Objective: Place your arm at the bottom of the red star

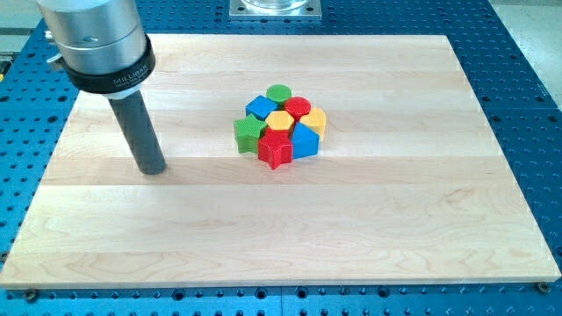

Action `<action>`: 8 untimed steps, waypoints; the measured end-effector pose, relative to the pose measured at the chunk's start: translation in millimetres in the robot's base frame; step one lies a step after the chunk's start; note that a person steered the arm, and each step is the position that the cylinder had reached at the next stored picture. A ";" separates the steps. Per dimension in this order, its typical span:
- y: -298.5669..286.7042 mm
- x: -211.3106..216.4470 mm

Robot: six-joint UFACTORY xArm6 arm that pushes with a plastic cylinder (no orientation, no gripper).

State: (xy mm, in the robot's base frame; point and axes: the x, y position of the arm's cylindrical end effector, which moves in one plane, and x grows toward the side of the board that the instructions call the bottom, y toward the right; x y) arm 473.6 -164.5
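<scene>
The red star point(275, 150) lies at the bottom edge of a tight cluster of blocks near the board's middle. My tip point(154, 168) rests on the board far to the view's left of the cluster, roughly level with the star's lower edge, touching no block. Around the star are a green star point(248, 133) to its left, a blue block point(304, 140) to its right and a yellow hexagon point(278, 122) above it.
The cluster also holds a blue block point(260, 108), a green cylinder point(278, 94), a red block point(298, 109) and a yellow block point(314, 121). The wooden board point(281, 228) lies on a blue perforated table point(527, 79).
</scene>
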 end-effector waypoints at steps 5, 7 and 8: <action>0.0 -1.4; 75.2 31.0; 127.1 51.9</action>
